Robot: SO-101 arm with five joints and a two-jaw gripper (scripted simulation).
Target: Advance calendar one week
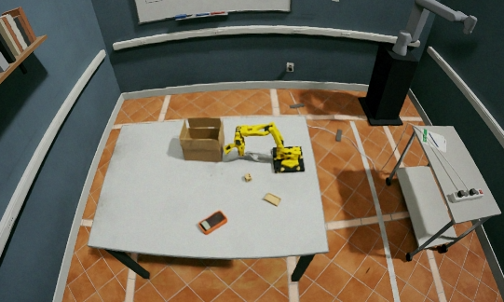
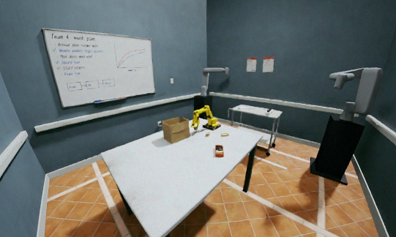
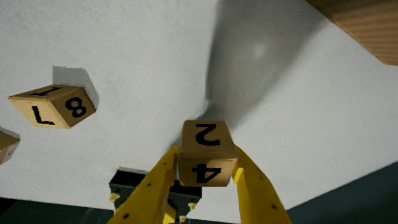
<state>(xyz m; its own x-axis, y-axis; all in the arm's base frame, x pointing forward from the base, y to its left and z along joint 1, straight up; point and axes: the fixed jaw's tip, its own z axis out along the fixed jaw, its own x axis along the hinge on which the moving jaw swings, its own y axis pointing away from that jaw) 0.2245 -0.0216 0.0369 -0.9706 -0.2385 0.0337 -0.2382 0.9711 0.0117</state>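
Observation:
My gripper (image 3: 207,161) (image 1: 237,150) (image 2: 195,128) is shut on a wooden cube (image 3: 205,134), which shows a black 2 and a 4, both turned sideways or over in the wrist view. Its exact height over the table is hard to tell. A second wooden cube (image 1: 248,177) (image 2: 207,134) (image 3: 52,106) stands on the table between the arm and the tray, showing 8, 1 and what looks like 7. The shallow wooden tray (image 1: 272,199) (image 2: 225,134) lies apart from both cubes; its month name is not readable. A wooden piece at the wrist view's left edge may be the tray's end.
An open cardboard box (image 1: 202,151) (image 2: 176,132) (image 3: 367,30) stands close beside the gripper. An orange and black handheld device (image 1: 212,222) (image 2: 219,151) lies farther off on the table. The arm's black base (image 1: 288,165) is at the table's side.

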